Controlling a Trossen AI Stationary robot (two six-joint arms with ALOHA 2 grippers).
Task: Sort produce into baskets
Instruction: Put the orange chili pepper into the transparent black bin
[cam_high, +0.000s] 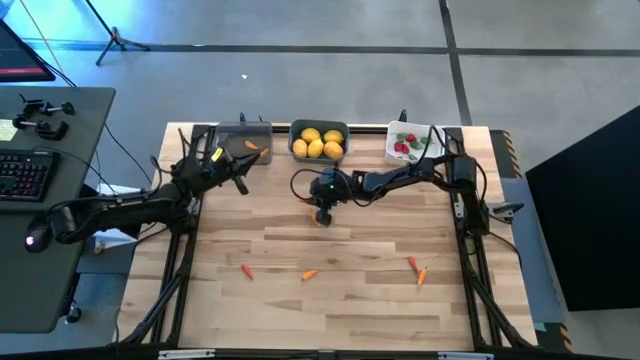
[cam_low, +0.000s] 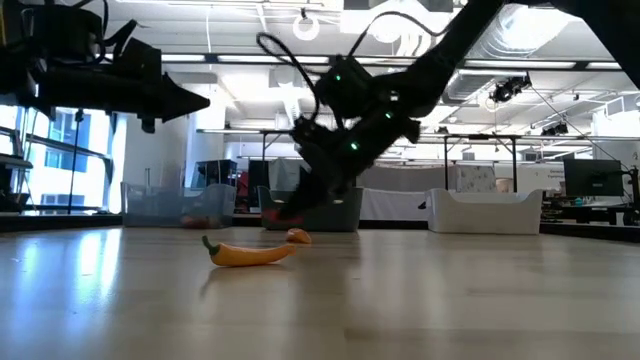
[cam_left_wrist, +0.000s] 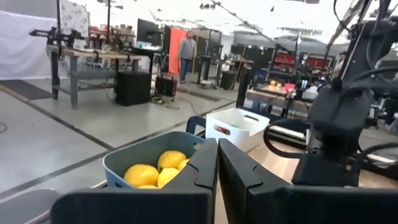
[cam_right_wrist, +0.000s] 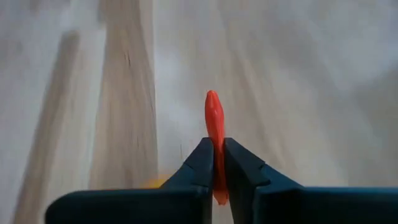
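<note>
**A:** What was the right claw (cam_right_wrist: 216, 163) doing?

**B:** It was clenched on a thin red pepper (cam_right_wrist: 214, 127), which stood pinched between the two fingers with its tip poking out past them. Seen from above, that claw (cam_high: 322, 212) sat low over the wooden counter (cam_high: 340, 300), just in front of the teal bin (cam_high: 319, 127)

**A:** And what lay in that bin?

**B:** Yellow lemons (cam_high: 318, 143), heaped together, just beyond the claw. The white bin (cam_high: 392, 130) stood off to the claw's outer side, along the same far edge, with red and green bits (cam_high: 405, 144) inside it

**A:** The left claw?

**B:** The left claw (cam_high: 236, 172) was shut with nothing between its fingers, which met flat in its own wrist view. It hung above the counter just in front of the clear-grey bin (cam_high: 243, 131), and an orange piece (cam_high: 252, 146) lay in that bin beyond it

**A:** Anything loose on the counter?

**B:** Yes. Nearer the front edge than either claw lay three pieces: a red one (cam_high: 247, 270) on the left claw's side, an orange one (cam_high: 310, 274) roughly below the right claw, and an orange one (cam_high: 423, 273) farther out to the right with a small red piece (cam_high: 412, 263) touching or just beside it. From counter height a yellow-orange pepper-like piece (cam_low: 247, 253) lay in front of the right claw (cam_low: 296, 214)
</note>
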